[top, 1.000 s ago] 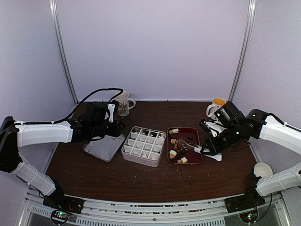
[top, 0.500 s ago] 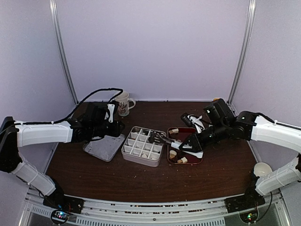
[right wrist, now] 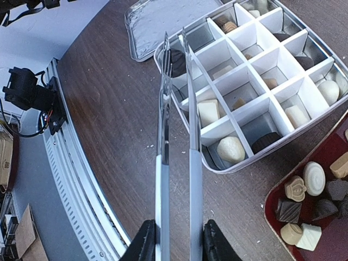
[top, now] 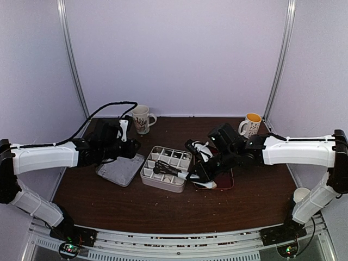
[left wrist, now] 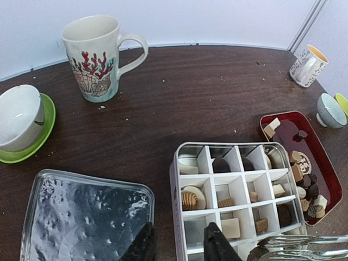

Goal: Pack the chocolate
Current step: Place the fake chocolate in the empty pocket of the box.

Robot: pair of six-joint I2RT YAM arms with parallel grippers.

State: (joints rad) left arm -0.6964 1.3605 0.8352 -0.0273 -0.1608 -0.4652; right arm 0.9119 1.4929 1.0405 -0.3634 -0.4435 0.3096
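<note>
Right end effector [right wrist: 176, 242] pinches metal tongs [right wrist: 161, 125] gripping a dark chocolate [right wrist: 175, 62] above the divided tin's [left wrist: 173, 185] corner cell. Left end effector [left wrist: 179, 246] is spread, empty. Slack tong pressure could drop it onto the surface [top: 163, 206].

A dark brown wooden surface [top: 136, 209], dusted with pale crumbs. Near its middle sits a white metal box [top: 155, 179] split into sixteen compartments. Just left of the box lies a dimpled silver lid [top: 119, 169]. Just right of the box lies a dark red rectangular tray [left wrist: 284, 140]. Behind the box and to its left stands a cream mug with a red coral pattern [top: 142, 118], and further left a white cup [left wrist: 19, 117] rests on a green saucer [left wrist: 48, 120]. Behind the box and well to its right stands a mug with an orange inside [top: 251, 124], with a small grey-blue bowl [left wrist: 330, 110] near it.
</note>
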